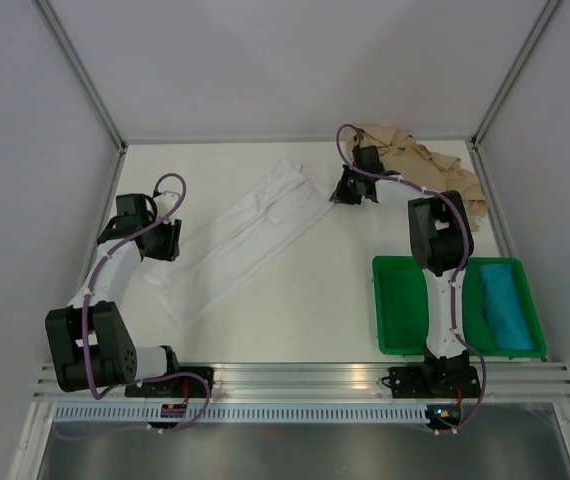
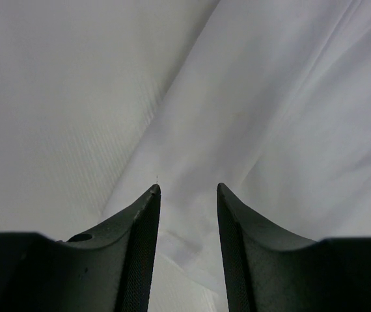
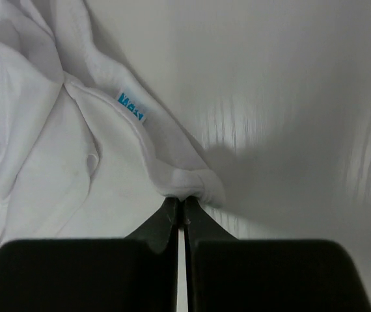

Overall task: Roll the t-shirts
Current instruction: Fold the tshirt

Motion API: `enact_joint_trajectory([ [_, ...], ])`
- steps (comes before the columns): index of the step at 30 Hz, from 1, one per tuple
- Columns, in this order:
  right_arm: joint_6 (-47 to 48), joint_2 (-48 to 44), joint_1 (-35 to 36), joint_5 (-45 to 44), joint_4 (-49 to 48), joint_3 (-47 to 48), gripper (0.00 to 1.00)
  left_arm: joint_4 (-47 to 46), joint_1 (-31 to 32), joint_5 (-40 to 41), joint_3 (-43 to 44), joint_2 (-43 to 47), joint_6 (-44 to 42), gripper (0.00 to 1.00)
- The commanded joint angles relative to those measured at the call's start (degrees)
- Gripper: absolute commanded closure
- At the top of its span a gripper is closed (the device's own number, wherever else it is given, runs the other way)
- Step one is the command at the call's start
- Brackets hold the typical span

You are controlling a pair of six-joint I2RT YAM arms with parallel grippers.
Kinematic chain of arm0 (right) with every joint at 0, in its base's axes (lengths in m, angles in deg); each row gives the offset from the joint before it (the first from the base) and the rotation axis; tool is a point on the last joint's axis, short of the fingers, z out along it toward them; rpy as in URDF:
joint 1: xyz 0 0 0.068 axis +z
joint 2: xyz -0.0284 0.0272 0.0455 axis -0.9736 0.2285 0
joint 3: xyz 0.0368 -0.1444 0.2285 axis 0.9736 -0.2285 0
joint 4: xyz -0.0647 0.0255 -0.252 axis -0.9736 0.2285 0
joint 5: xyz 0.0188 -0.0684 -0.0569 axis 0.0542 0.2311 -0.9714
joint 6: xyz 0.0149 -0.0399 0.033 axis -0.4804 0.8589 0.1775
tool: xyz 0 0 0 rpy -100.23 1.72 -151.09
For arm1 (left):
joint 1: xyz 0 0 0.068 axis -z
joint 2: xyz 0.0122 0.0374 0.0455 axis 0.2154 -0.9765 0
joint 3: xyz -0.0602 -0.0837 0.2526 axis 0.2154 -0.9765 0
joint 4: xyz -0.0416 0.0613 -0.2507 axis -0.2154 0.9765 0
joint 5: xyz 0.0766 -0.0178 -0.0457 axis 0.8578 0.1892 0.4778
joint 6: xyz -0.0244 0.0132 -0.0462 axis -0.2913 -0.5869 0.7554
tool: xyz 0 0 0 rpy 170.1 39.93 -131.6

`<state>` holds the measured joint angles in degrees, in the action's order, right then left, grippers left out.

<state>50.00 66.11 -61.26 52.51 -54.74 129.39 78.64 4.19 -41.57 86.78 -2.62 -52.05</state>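
The white t-shirt point(image 1: 250, 235) lies folded into a long strip, running diagonally across the table. Its collar end, with a blue label point(image 3: 131, 108), points to the back right. There my right gripper point(image 1: 337, 197) is shut, its tips point(image 3: 185, 200) pinching a bunched edge of the white t-shirt point(image 3: 42, 130). My left gripper point(image 1: 170, 240) is low at the strip's near-left part. In the left wrist view its jaws point(image 2: 187, 187) stand apart over the white cloth point(image 2: 270, 97) and grip nothing. The tan t-shirt point(image 1: 425, 165) lies crumpled at the back right corner, behind my right arm.
A green tray point(image 1: 395, 300) stands at the near right, beside my right arm's base, with a teal cloth point(image 1: 505, 305) lying in it. Grey walls close in the table on three sides. A metal rail point(image 1: 305, 378) runs along the near edge.
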Motion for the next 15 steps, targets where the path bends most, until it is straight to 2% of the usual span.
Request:
enact_joint_trajectory([
  [1, -1.57, 7.17, -0.85, -0.54, 3.9, 11.32, 1.0, 0.32, -0.1, -4.5, -0.01, 1.43, -1.94, 0.53],
  [2, -2.0, 10.75, -0.85, -0.98, 5.3, 18.57, 1.0, 0.93, -0.01, -6.16, 0.16, 1.17, -1.86, 0.53],
  [6, -4.72, 20.44, -0.94, -0.55, 10.32, 36.46, 1.0, 1.38, -0.1, -7.85, 0.17, 0.2, -0.8, 0.53],
  [8, -7.96, 24.04, -0.85, -0.46, 7.88, 41.12, 0.9, 1.38, -0.1, -9.42, -0.1, 0.29, -0.8, 0.53],
  [9, -9.2, 24.84, -0.85, -0.55, 6.73, 41.58, 0.83, 1.38, -0.01, -9.78, -0.27, 0.2, -0.8, 0.53],
  [10, -9.82, 25.28, -0.85, -0.89, 6.03, 42.02, 0.71, 1.47, -0.1, -10.39, -0.27, 0.29, -0.89, 0.53],
  [11, -9.83, 25.98, -0.94, -1.42, 6.19, 43.07, 0.65, 1.38, -0.1, -10.13, -0.27, 0.2, -0.98, 0.53],
  [13, -8.61, 25.03, -0.94, -3.18, 7.86, 44.13, 0.56, 1.55, -0.01, -9.35, -0.45, 0.38, -1.41, 0.53],
  [15, -6.15, 22.23, -0.94, -5.54, 9.53, 41.95, 0.51, 1.47, -0.01, -9.17, -0.63, 0.64, -1.85, 0.53],
])
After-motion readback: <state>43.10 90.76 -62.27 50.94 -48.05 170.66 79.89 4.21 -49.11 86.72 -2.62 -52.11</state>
